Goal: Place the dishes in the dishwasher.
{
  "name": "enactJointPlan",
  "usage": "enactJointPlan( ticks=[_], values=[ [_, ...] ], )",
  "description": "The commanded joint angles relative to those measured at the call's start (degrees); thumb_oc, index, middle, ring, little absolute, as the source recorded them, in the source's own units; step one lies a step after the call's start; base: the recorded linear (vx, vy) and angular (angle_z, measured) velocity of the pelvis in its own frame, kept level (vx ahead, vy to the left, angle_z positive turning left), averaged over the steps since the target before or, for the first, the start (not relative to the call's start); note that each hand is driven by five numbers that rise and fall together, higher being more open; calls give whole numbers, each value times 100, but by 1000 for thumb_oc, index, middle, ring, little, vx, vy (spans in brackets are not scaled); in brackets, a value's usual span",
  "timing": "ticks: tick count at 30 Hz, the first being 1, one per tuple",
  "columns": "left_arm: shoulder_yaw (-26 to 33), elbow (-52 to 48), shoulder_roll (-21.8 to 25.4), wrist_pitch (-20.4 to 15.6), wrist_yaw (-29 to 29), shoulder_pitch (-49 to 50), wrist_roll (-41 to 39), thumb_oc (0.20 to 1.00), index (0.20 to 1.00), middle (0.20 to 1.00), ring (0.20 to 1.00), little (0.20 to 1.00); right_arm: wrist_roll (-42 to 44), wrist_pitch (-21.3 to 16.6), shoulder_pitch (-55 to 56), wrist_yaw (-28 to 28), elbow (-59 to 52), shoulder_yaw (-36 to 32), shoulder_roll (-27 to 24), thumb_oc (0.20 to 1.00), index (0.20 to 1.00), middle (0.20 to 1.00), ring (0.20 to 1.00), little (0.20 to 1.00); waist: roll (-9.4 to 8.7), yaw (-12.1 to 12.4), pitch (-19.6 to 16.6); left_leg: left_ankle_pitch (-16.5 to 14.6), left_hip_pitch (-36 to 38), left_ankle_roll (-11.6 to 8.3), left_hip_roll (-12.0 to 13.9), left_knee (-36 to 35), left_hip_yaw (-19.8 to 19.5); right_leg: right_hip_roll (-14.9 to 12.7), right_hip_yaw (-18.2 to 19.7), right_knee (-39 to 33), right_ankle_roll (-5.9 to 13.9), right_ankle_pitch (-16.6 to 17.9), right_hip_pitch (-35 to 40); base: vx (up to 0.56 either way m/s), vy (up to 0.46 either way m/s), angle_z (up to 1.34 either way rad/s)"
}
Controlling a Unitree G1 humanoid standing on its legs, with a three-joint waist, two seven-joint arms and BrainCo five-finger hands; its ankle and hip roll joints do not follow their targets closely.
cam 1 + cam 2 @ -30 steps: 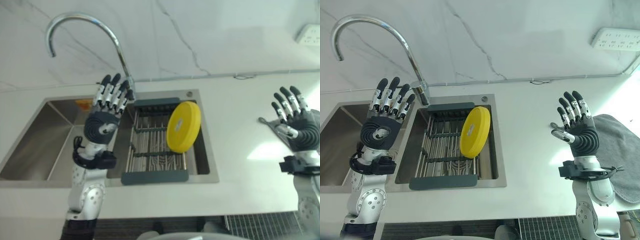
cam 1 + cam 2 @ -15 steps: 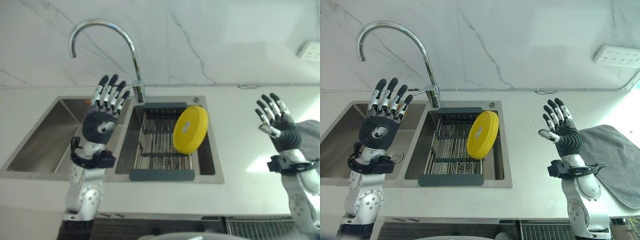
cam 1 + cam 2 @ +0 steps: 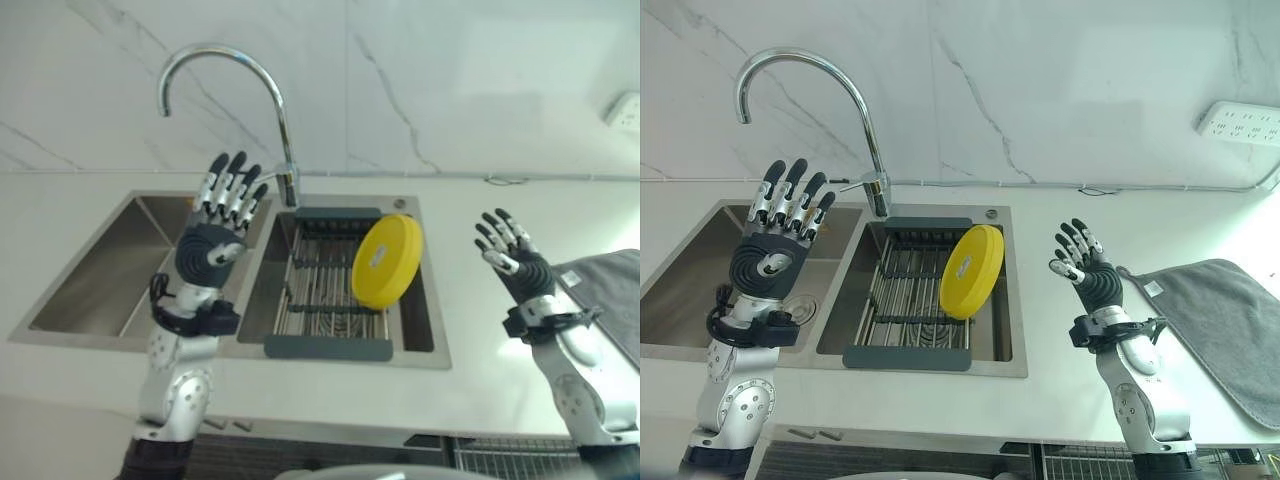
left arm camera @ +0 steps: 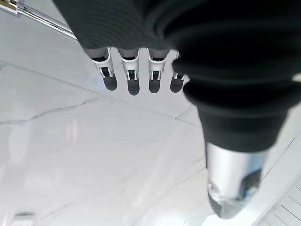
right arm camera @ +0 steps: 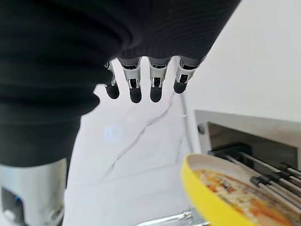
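One dish to deal with as far as can be seen: a yellow plate [image 3: 973, 271] standing on edge, tilted, at the right end of the drying rack [image 3: 912, 312] that sits in the right basin of the sink [image 3: 680, 262]. Nothing loaded yet by the look of it; task judged at its very start, with reach, grasp, carry and placing all left to do

Left hand [image 3: 777, 235] raised over the divider between the two basins, fingers straight and spread, holding nothing. Right hand [image 3: 1087, 270] raised over the bare worktop [image 3: 1040, 395] just right of the sink, fingers likewise released and spread, empty; near the plate but apart from it. Right wrist view has the plate's rim [image 5: 207, 188] close below the fingertips, with a printed pattern on its face

Grey mat [image 3: 1223, 325] lies toward the worktop's right edge. Faucet [image 3: 820, 100] arches from the back edge behind the sink

Hard to make out: a dishwasher proper. A strip of wire grid [image 3: 520, 452] shows below the worktop's front edge, cut off; whether it is a dishwasher rack cannot be told. Left basin's near part hidden behind the left arm
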Motion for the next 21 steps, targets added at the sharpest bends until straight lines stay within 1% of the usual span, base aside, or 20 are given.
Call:
enactJointPlan(
  ticks=[1, 7, 9, 12, 21],
  values=[
    [0, -131, 396, -321, 112, -414, 154, 1000, 1000, 1000, 1000, 1000, 276, 91, -639, -178, 232, 56, 47, 1000, 1000, 1000, 1000, 1000, -371, 159, -77, -932, 224, -9, 177, 34, 100, -444, -254, -268, 349, -398, 438, 0, 0, 0],
    [-102, -79, 409, -307, 182, -541, 213, 1000, 1000, 1000, 1000, 1000, 403, 165, -830, -350, 494, 147, 54, 1000, 1000, 1000, 1000, 1000, -377, 216, -87, -931, 241, -18, 182, 34, 70, -440, -310, -268, 330, -420, 486, -20, 0, 8],
    [-106, -70, 434, -284, 234, -570, 209, 1000, 1000, 1000, 1000, 1000, 666, 339, -877, -377, 623, 170, 94, 1000, 1000, 1000, 1000, 1000, -380, 243, -91, -935, 253, -22, 189, 34, 74, -443, -340, -268, 333, -429, 509, -33, 0, 10],
    [-120, -64, 464, -295, 240, -569, 197, 1000, 1000, 1000, 1000, 1000, 813, 556, -926, -307, 723, 249, 66, 1000, 1000, 1000, 1000, 1000, -388, 279, -106, -921, 253, -32, 196, 34, 67, -440, -370, -268, 321, -435, 525, -21, 2, 1],
    [-194, -15, 481, -307, 305, -613, 234, 1000, 1000, 1000, 1000, 1000, 987, 633, -1061, -151, 837, 422, 1, 1000, 1000, 1000, 1000, 1000, -396, 335, -144, -899, 245, -54, 209, 34, 66, -436, -424, -268, 303, -451, 541, -9, 0, 1]
  ],
)
